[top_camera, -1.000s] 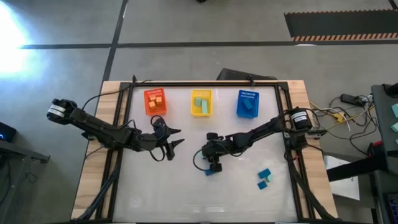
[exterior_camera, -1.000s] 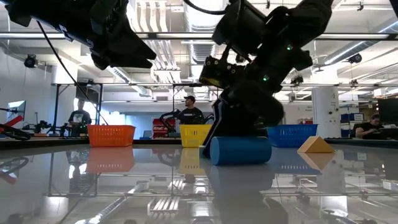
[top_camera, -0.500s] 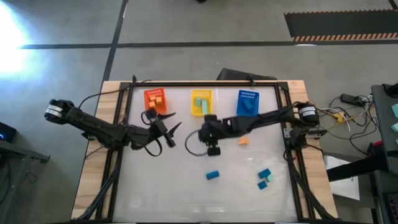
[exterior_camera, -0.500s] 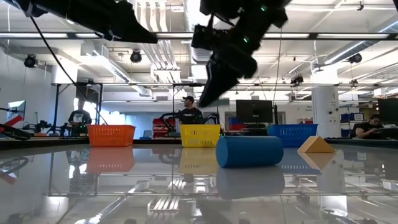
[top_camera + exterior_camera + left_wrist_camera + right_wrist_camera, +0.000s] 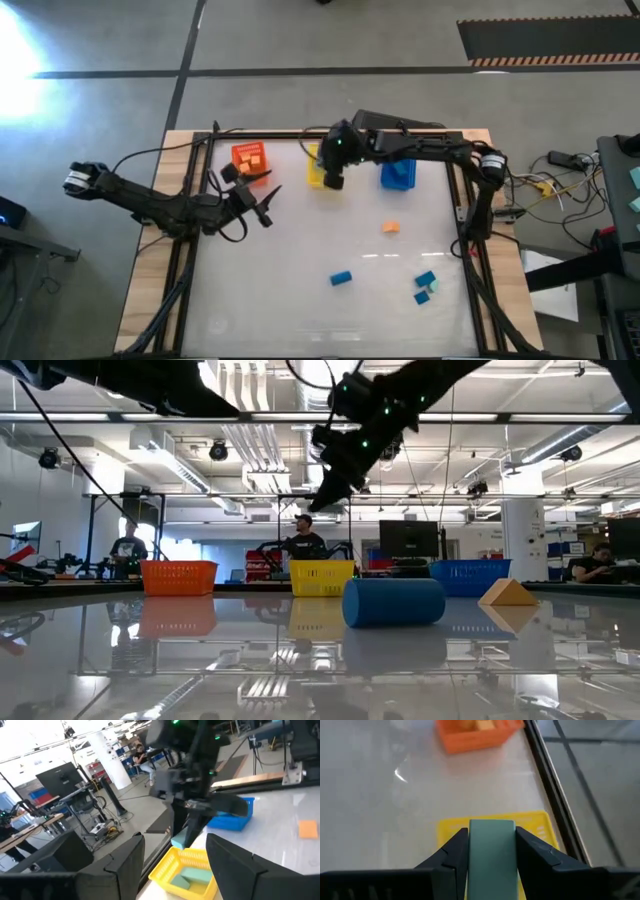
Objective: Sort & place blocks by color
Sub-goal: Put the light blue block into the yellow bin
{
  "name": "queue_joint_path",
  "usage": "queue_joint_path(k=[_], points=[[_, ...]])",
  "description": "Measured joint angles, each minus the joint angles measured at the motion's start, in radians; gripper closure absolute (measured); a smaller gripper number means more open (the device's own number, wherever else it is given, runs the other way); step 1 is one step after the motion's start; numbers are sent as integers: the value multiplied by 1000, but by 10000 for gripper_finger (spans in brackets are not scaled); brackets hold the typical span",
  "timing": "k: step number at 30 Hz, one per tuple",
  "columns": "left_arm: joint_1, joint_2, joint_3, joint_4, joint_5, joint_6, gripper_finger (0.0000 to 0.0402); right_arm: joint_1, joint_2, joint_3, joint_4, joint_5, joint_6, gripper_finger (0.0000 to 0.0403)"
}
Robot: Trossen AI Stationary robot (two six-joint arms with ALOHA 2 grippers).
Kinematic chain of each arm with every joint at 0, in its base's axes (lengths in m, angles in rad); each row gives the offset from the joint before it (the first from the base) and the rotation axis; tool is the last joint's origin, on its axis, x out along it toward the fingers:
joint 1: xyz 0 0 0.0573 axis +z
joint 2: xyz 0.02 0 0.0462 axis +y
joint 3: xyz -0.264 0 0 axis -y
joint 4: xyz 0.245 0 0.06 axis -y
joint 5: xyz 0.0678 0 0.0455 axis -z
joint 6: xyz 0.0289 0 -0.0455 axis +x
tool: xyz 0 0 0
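- We are holding a teal block clamped between the right gripper fingers, right above the yellow bin at upper centre of the high view.
- In the right wrist view the bin's yellow wall is showing just past the block, so we are judging that we are over about the bin's middle.
- To do this well, we are aiming to centre the block over the bin's hollow, lower it close, then spread the fingers gently so it is not bouncing out.
- A teal piece is already lying in that bin, so we are watching for stacking or tipping.
- The left gripper is waiting with fingers apart, empty, just below the orange bin.
- Left on the table: an orange block at centre right, a blue block at lower centre, and blue-and-teal blocks at lower right.
- The blue bin is sitting just right of the right gripper.
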Motion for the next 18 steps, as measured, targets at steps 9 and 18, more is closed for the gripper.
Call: queue_joint_path(k=[9,18], points=[[2,-42,-4,14,1,30,206,-38,130,-3,70,-53,10,287],[2,-48,-4,12,1,28,206,-39,220,0,84,-50,-37,282]])
